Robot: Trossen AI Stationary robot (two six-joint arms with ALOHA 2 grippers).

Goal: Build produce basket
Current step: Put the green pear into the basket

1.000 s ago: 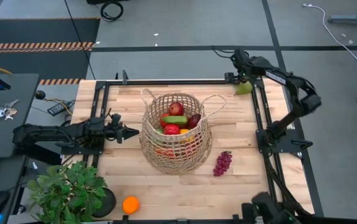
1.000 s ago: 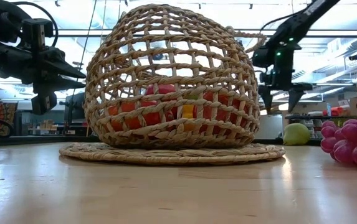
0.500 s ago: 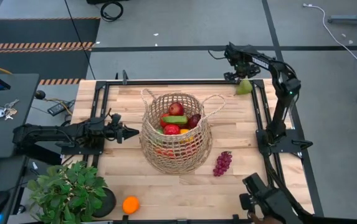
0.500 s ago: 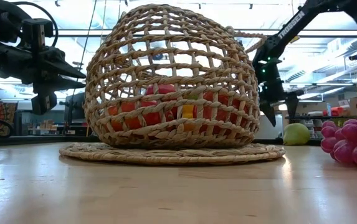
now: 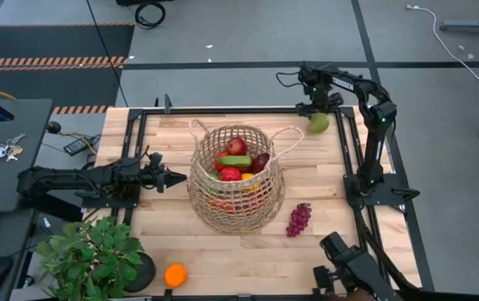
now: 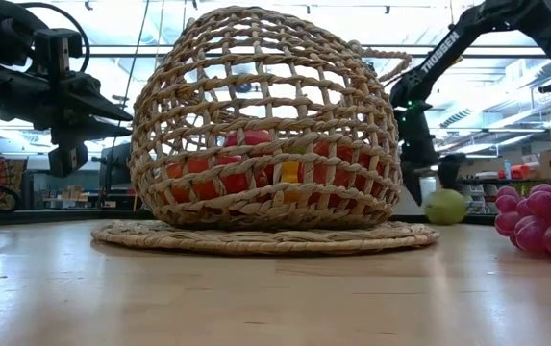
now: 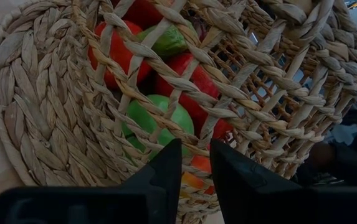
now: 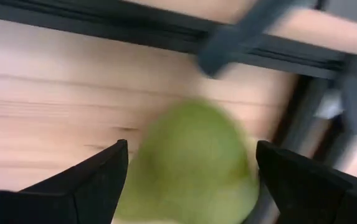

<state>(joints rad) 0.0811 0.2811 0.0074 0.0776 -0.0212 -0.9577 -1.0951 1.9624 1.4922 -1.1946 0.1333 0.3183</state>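
The tan wicker basket [image 5: 236, 180] [image 6: 265, 125] stands mid-table with red, green and orange produce [image 5: 233, 161] inside. A green pear [image 5: 318, 124] [image 6: 445, 206] rests on the table at the far right corner. My right gripper [image 5: 315, 112] [image 6: 433, 183] points down over it, open, with one finger on each side [image 8: 190, 149]. My left gripper [image 5: 180, 178] [image 7: 194, 152] is part open and level, its tips just short of the basket's left wall. Purple grapes [image 5: 298, 219] and an orange [image 5: 175, 274] lie on the table. My right gripper comes at the green pear [image 8: 190, 168] from above, its fingers [image 8: 100, 171] pointing down on either side of it. I cannot tell whether a finger touches the pear. The pear sits on the table.
A black frame rail [image 5: 352, 150] runs along the table's edges, close to the pear. A potted green plant [image 5: 93, 255] stands at the near left corner. Bare wood lies between the basket and the right rail.
My right gripper has come down over the pear at the far right corner and tipped until it points straight down, staying open. The pear has shifted a little toward the table's left.
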